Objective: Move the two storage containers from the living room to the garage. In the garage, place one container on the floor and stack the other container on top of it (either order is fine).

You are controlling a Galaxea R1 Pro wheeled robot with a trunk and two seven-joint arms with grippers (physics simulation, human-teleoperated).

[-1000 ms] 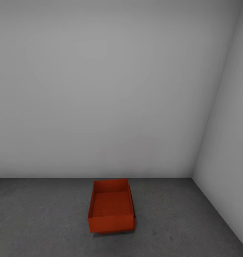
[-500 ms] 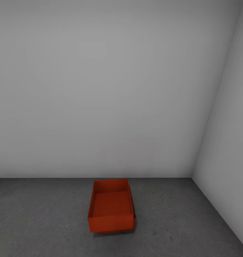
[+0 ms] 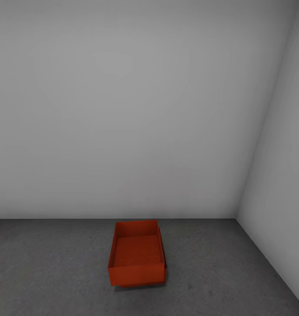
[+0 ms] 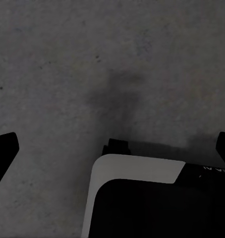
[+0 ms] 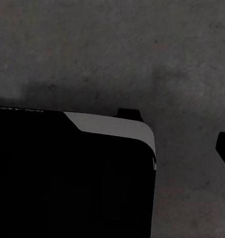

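nothing has moved since the earlier frames: the head view is unchanged, and the stack sits where it did.

head view: two orange-red rectangular open-top storage containers [image 3: 137, 253] are stacked one on the other on the dark grey speckled concrete floor [image 3: 48, 267] of the garage. the upper one sits slightly askew, so a sliver of the lower one's wall [image 3: 165, 273] shows along its right side and under its near edge. the stack stands well out from the floor's right edge, a little short of the plain grey-white back wall [image 3: 123, 109], which meets a grey-white side wall [image 3: 281, 175] at the far right corner of the floor.

left wrist view: the left claw [image 4: 112, 148] hangs over bare concrete, its two dark fingertips [image 4: 3, 148] showing at opposite edges of the picture, spread wide with nothing between them. a black-and-white part of the robot's body [image 4: 142, 198] lies below it, casting a soft shadow on the concrete.

right wrist view: one dark fingertip [image 5: 224, 148] of the right claw shows at the picture's edge; its partner is out of sight, so i cannot tell whether this claw is released or clenched. a black, white-trimmed part of the robot [image 5: 73, 173] lies over the concrete.
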